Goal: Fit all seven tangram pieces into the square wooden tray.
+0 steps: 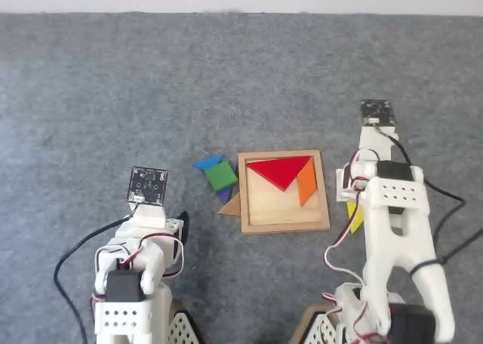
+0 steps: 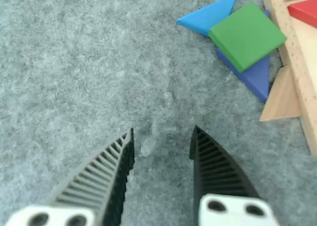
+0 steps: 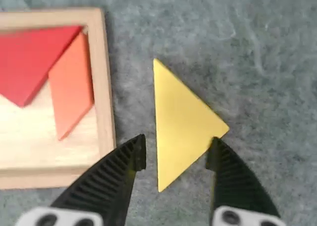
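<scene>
Grey carpet [image 1: 113, 95] covers the table, and the square wooden tray [image 1: 284, 227] lies at its centre between the two arms. Two pieces sit inside the tray. A red triangle [image 1: 279, 170] has its long edge along the far rim and its apex pointing toward the near side. An orange parallelogram [image 1: 306, 184] rests against the right rim and touches the red triangle's right slope. The rest of the tray floor is bare wood.

Four pieces lie on the carpet just left of the tray. A green square [image 2: 246, 35] overlaps a light blue triangle [image 2: 208, 15] on its far-left side and a dark blue triangle [image 2: 252, 77] on its near side. A wood-coloured triangle [image 2: 282, 97] lies flat at the near end of this group, with one edge against the tray's left rim.

A yellow triangle [image 3: 181, 122] lies flat on the carpet to the right of the tray, close to its right rim but apart from it.

The left gripper [image 2: 163, 132] hangs over bare carpet, to the near left of the piece group, with its jaws parted and nothing between them. The right gripper [image 3: 178, 139] is poised above the yellow triangle, jaws spread, one finger on each side of the piece's near part. Whether either finger touches the piece cannot be told.
</scene>
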### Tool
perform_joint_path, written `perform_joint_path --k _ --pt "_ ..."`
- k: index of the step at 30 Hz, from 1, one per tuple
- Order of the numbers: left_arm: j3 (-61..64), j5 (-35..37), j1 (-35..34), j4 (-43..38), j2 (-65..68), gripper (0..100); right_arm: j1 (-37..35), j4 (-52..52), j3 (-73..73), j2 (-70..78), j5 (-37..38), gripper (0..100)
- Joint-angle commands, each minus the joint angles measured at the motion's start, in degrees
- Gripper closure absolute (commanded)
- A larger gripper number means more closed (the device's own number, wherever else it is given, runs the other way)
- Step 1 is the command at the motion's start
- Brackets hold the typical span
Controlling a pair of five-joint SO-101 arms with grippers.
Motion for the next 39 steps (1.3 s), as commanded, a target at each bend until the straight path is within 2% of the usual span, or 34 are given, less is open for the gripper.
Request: perform_joint_path --k 1,8,25,27,32,39 --pt "-0.7 0.5 -0.2 0.1 -0.6 82 -0.3 0.7 -4.3 5.0 4.0 66.8" --pt "-0.7 0.5 -0.2 0.1 -0.6 82 0.6 -3.1 -7.1 13.4 4.6 68.5" --pt "-0.7 0.5 -0.2 0.1 -0.6 82 2.9 -1.0 -17.5 31.7 7.7 69.0" --pt "-0.7 0.5 -0.2 0.1 -0.6 82 2.9 0.2 -19.2 33.1 7.4 72.3" --pt "-0.7 0.5 -0.2 0.1 -0.6 82 2.9 0.4 -20.2 33.7 7.6 88.8" --pt "-0.7 0.5 -0.2 0.1 -0.6 82 3.5 0.9 -19.7 30.6 7.1 89.4"
